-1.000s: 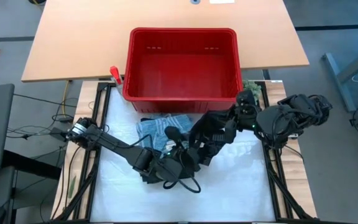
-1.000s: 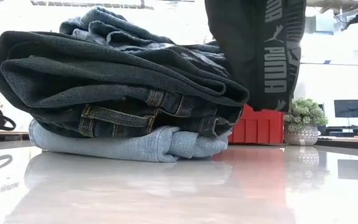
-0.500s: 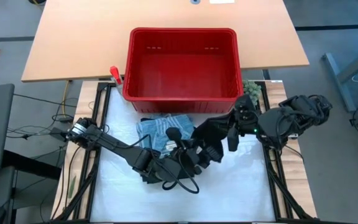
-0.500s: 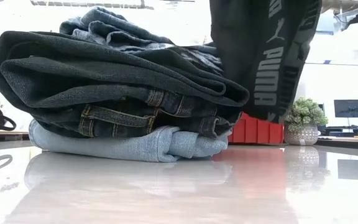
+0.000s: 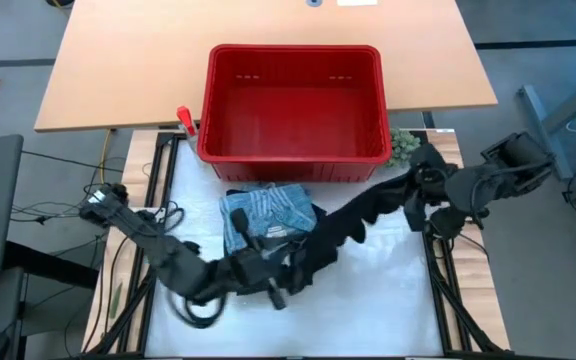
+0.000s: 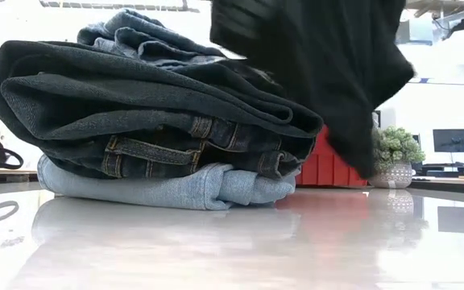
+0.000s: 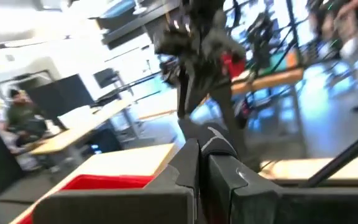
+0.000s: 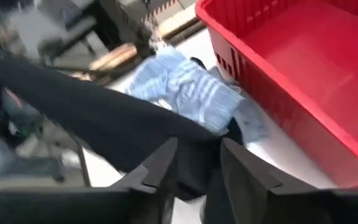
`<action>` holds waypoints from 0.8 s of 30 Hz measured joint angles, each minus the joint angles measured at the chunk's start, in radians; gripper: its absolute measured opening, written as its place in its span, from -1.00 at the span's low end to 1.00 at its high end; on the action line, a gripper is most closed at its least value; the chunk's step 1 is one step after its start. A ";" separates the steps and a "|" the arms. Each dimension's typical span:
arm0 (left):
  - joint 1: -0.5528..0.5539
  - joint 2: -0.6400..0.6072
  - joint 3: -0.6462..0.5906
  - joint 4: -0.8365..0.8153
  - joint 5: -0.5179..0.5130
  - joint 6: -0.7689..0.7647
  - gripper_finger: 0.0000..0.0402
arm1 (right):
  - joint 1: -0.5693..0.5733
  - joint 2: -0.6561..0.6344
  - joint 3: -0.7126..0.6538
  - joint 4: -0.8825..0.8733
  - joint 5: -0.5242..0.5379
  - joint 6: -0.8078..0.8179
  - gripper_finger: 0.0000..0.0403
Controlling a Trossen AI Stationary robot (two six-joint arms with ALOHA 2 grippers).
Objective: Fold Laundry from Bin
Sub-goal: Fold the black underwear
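High view: the bin point(image 5: 293, 100) sits empty at upper centre, and open white table point(image 5: 388, 300) fills the lower right. A black garment point(image 5: 353, 215) stretches between the left gripper point(image 5: 273, 290), fingers clamped on it, and the right gripper point(image 5: 418, 185), fingers parted around it. Both arms have drawn apart since before.

Low view: folded jeans point(image 6: 143, 105) lie at left; the black cloth has swung lower.
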 joint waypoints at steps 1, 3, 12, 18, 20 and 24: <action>-0.006 -0.011 0.000 -0.004 0.010 -0.015 -1.00 | 0.002 -0.001 0.000 -0.018 -0.019 -0.029 -0.21; -0.013 -0.027 0.000 -0.023 0.026 -0.036 -1.00 | 0.009 0.002 0.000 -0.052 -0.071 -0.085 -0.09; -0.044 -0.040 0.000 -0.234 0.125 -0.122 -1.00 | 0.012 0.029 0.000 0.087 -0.248 -0.325 0.28; -0.038 -0.035 0.000 -0.399 0.203 -0.269 -1.00 | 0.008 0.106 0.000 0.402 -0.261 -0.502 0.28; -0.035 -0.034 0.000 -0.414 0.204 -0.275 -1.00 | -0.013 0.147 0.000 0.458 -0.328 -0.506 0.28; -0.032 -0.032 0.000 -0.433 0.213 -0.275 -1.00 | -0.050 0.233 0.000 0.486 -0.457 -0.551 0.29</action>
